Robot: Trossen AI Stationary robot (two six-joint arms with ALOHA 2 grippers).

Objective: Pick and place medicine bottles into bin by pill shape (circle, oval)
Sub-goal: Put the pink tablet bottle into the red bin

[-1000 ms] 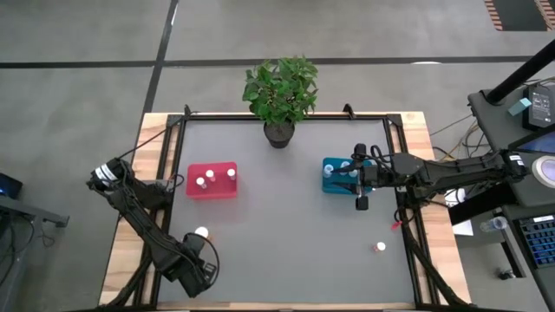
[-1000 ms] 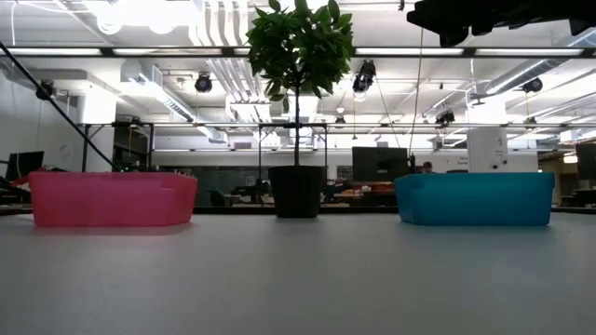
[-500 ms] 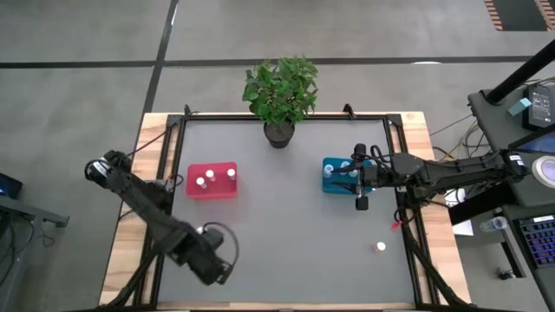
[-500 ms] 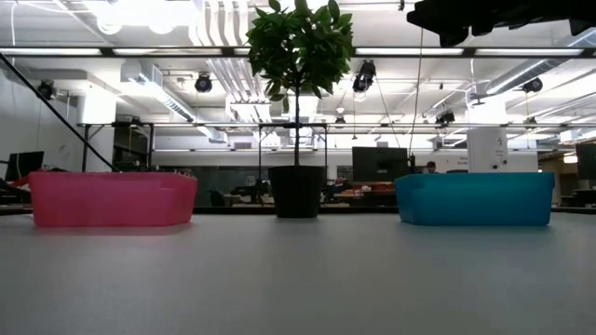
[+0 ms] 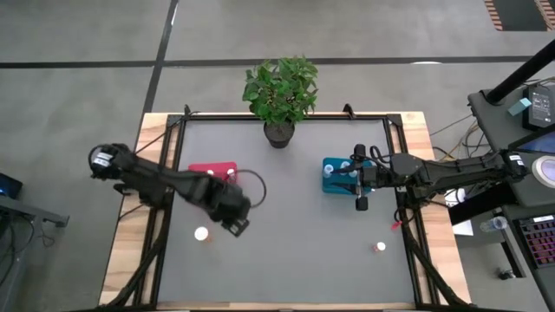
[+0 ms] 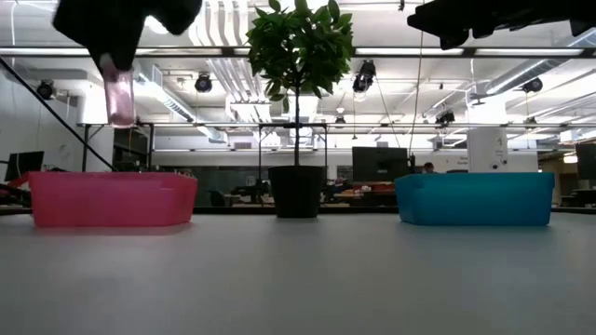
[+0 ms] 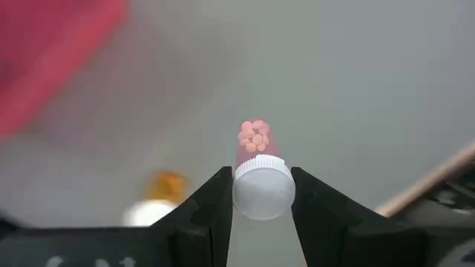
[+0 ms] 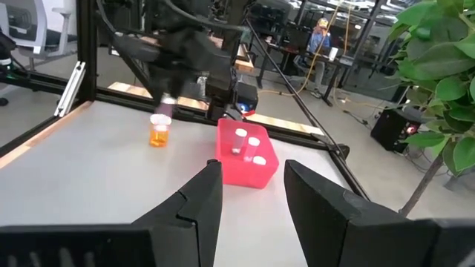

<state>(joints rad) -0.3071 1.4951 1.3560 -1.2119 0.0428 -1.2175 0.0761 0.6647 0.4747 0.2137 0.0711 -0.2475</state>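
A small clear medicine bottle (image 7: 254, 138) with round pink pills and a white cap hangs in my left gripper (image 7: 263, 185), which is shut on it in the air just near of the red bin (image 5: 201, 169). In the low view the bottle (image 6: 119, 95) hangs above the red bin (image 6: 112, 198). An orange bottle (image 5: 201, 233) stands on the table to the near left of that gripper. Another bottle (image 5: 380, 248) stands at the near right. My right gripper (image 5: 351, 178) hovers open and level over the teal bin (image 5: 333, 185). My left gripper pinches the bottle's white cap (image 7: 263, 194) between its two fingers, one on each side. The fingers come from above, pointing steeply down. The bottle hangs upright below them, cap up, lifted clear of the table.
The red bin holds three white-capped bottles (image 8: 245, 142); the teal bin holds some too (image 5: 338, 171). A potted plant (image 5: 279, 95) stands at the middle of the far edge. The grey table between the bins is bare, and a black frame rims it.
My left gripper has risen from the near left corner and swung toward the table's far side and right, toward the red bin, rolling as it went. The clear bottle has gone with it, lifted clear. The orange bottle has stayed where it was.
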